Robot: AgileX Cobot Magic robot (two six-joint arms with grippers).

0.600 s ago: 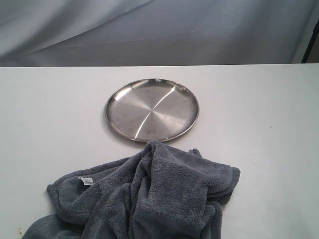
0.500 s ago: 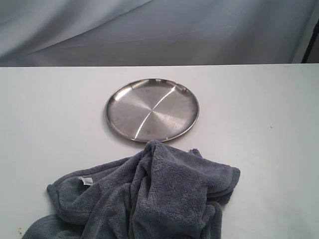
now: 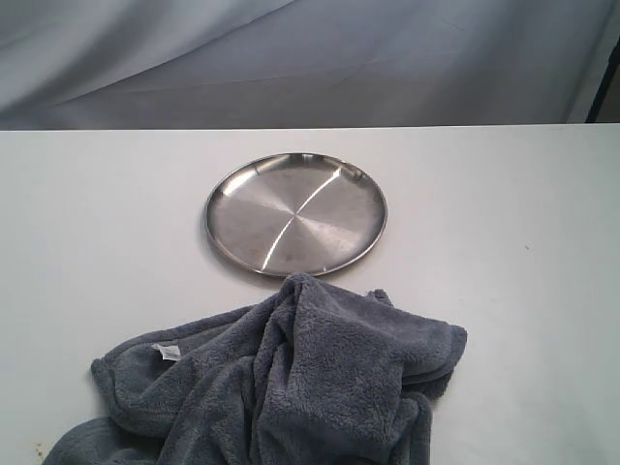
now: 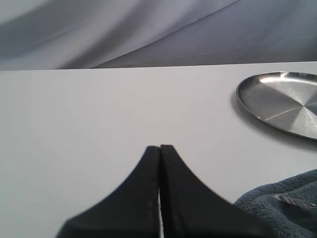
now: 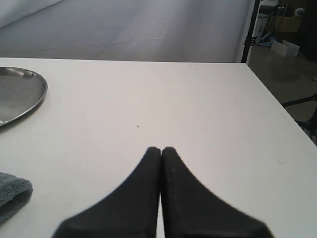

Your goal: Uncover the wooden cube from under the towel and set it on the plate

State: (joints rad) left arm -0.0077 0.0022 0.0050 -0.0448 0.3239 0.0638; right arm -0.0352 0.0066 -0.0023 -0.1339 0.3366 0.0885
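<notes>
A dark grey fluffy towel [image 3: 291, 383] lies bunched at the front of the white table, its small white label [image 3: 166, 352] on the left fold. The wooden cube is hidden. Just behind the towel sits the round silver plate [image 3: 295, 213], with nothing on it. Neither gripper shows in the exterior view. In the left wrist view my left gripper [image 4: 159, 147] is shut and holds nothing, with the towel [image 4: 285, 208] and the plate [image 4: 282, 101] off to one side. My right gripper [image 5: 161, 148] is shut over bare table, the plate's rim [image 5: 42, 91] and a towel corner [image 5: 12, 196] beside it.
The white table [image 3: 504, 242] ends at a far edge in front of a grey cloth backdrop [image 3: 291, 58]. In the right wrist view the table's side edge [image 5: 277, 106] shows, with a dark stand [image 5: 252, 29] and floor clutter beyond it.
</notes>
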